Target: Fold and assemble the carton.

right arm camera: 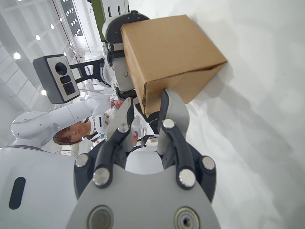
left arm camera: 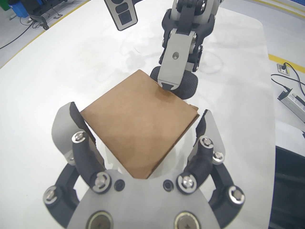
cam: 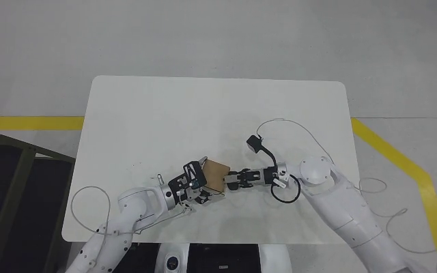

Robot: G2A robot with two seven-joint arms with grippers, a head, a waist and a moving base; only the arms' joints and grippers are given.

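Close to the near edge of the desk (cam: 205, 109), my left hand (left arm camera: 138, 110) was spread wide around the carton (right arm camera: 171, 48). Its jaws were fully open, so I took it to be merely straddling the box, not clasping it. The carton stood between my two hands, left hand on its left and right hand on its right, resting on the desk or just off it; I could not tell which. It already had its box shape, brown and plain, though the corner seam nearest my right hand looked ragged and not quite flush. My right hand (right arm camera: 147, 98) was part open around that far right edge, one finger on the top face and the other behind the wall. I judged the carton light and hollow, with stiff panels that would give at the creases and dent if squeezed mid-face. The cardboard seemed dry enough not to slip. The safest hold was probably across opposite walls close to the corners, with only a gentle pinch on any loose flap.
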